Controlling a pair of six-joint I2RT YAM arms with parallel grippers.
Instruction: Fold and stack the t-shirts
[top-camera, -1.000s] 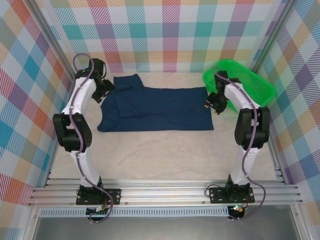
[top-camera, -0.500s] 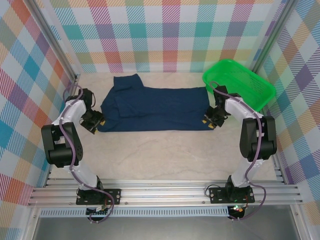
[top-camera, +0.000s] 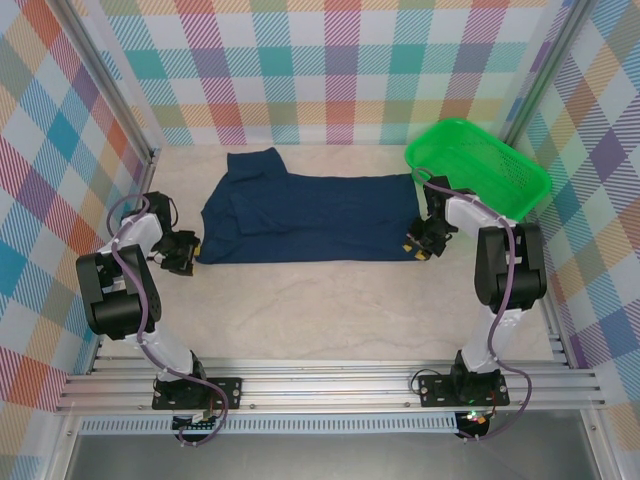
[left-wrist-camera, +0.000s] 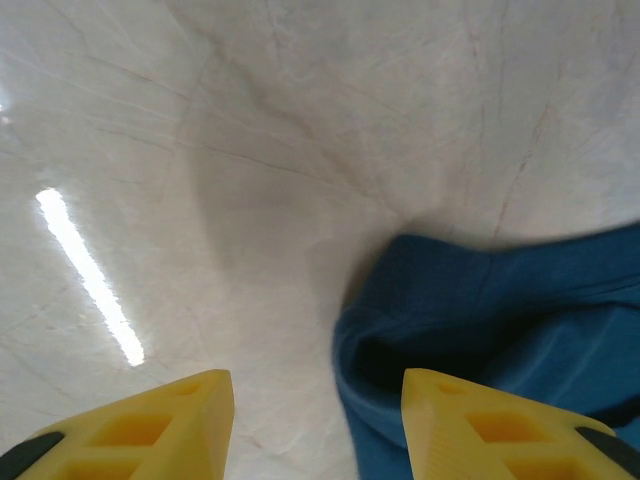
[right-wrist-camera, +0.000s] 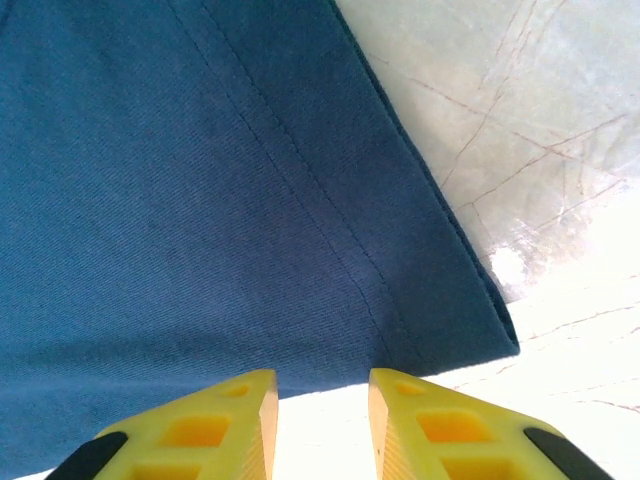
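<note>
Navy t-shirt (top-camera: 310, 218) flat on tabletop (top-camera: 330, 310): soft, light, limp, likely best pinched at near-edge corners, where left end effector (top-camera: 183, 253) and right end effector (top-camera: 417, 243) sit, jaws parted, gripping nothing.

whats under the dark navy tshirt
The dark navy blue cloth t-shirt lies flat on the pale marble-look table, which shows all around its edges. Whatever is directly beneath the cloth is covered and cannot be seen.

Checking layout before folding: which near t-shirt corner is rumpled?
The near-left corner, by the left gripper: it bulges in a rounded fold, while the near-right corner lies flat, hem straight.
</note>
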